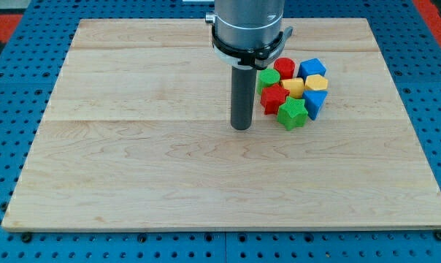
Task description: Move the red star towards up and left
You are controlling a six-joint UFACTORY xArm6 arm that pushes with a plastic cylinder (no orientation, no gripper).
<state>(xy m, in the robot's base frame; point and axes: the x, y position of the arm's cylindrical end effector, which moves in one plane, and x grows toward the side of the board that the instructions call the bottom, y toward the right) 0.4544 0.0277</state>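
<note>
The red star (273,98) lies on the wooden board (133,168) at the left side of a tight cluster of blocks, right of the board's middle. My tip (241,127) rests on the board just left of and slightly below the red star, a short gap apart. A green star (292,113) touches the red star at its lower right. A green round block (268,78) sits just above the red star.
The cluster also holds a red round block (284,68), a yellow block (293,87), a yellow hexagon (316,82), a blue cube (312,68) and a blue block (315,101). The arm's grey body (250,25) hangs over the board's top middle.
</note>
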